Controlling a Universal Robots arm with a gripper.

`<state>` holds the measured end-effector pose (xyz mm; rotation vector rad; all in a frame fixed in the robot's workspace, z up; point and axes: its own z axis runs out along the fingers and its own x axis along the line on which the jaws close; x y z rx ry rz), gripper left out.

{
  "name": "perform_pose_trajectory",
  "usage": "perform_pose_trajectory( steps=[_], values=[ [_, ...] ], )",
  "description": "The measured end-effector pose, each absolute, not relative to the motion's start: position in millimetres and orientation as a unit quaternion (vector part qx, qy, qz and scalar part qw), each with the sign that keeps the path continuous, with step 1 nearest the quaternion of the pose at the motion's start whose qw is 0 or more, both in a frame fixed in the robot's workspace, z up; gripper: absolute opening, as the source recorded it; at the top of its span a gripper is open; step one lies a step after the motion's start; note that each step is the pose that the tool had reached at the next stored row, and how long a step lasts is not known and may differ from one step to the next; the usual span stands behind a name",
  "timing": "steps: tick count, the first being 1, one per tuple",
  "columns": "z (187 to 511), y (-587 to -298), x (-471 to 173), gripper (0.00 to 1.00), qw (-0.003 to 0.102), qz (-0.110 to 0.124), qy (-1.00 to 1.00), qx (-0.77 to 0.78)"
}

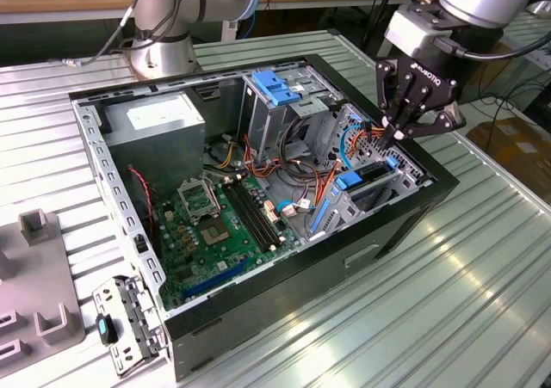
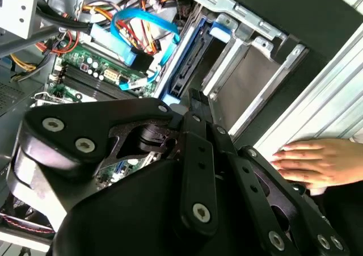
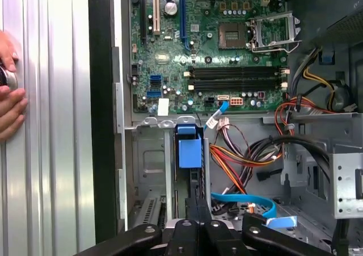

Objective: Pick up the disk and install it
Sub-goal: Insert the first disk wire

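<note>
The disk (image 1: pixel 375 172) stands on edge inside the drive bay at the open computer case's (image 1: pixel 413 224) side on the exterior view's right. Its dark edge shows between blue side rails (image 1: pixel 348 181). In the first wrist view the disk's dark edge (image 3: pixel 198 179) runs down from a blue tab (image 3: pixel 190 148), and in the second wrist view the disk (image 2: pixel 190 60) shows as a dark slab in the silver bay. My gripper (image 1: pixel 400 135) hangs just above the disk's upper edge, with its black fingers (image 2: pixel 195 114) pressed together and nothing between them. My gripper (image 3: pixel 199 210) is shut.
A grey power supply box (image 1: pixel 159 121), a drive cage with a blue top (image 1: pixel 275 87), the green motherboard (image 1: pixel 215 224) and loose orange and blue cables (image 3: pixel 244 165) crowd the case. A person's hand (image 2: pixel 317 162) rests on the ribbed table beside it. Grey fixtures (image 1: pixel 39 276) lie at the exterior view's left.
</note>
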<state>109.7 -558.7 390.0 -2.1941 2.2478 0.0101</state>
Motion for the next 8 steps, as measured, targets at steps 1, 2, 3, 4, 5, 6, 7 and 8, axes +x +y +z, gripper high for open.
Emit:
perform_pose_trajectory(
  steps=[1, 2, 3, 4, 5, 6, 7, 8],
  values=[
    [389.9, -558.7, 112.9, 0.12, 0.000, 0.003, 0.714, -0.700],
    [389.9, -558.7, 115.1, 0.12, 0.000, 0.003, 0.713, -0.702],
    [390.0, -558.7, 118.2, 0.12, 0.000, 0.004, 0.710, -0.705],
    [389.9, -558.7, 120.1, 0.12, 0.000, 0.004, 0.707, -0.708],
    [389.9, -558.7, 122.1, 0.12, 0.000, 0.004, 0.702, -0.712],
    [389.9, -558.7, 123.5, 0.12, 0.000, 0.004, 0.698, -0.716],
    [389.9, -558.7, 124.9, 0.12, 0.000, 0.004, 0.695, -0.719],
    [389.9, -558.7, 126.8, 0.12, 0.000, 0.004, 0.691, -0.723]
  ],
)
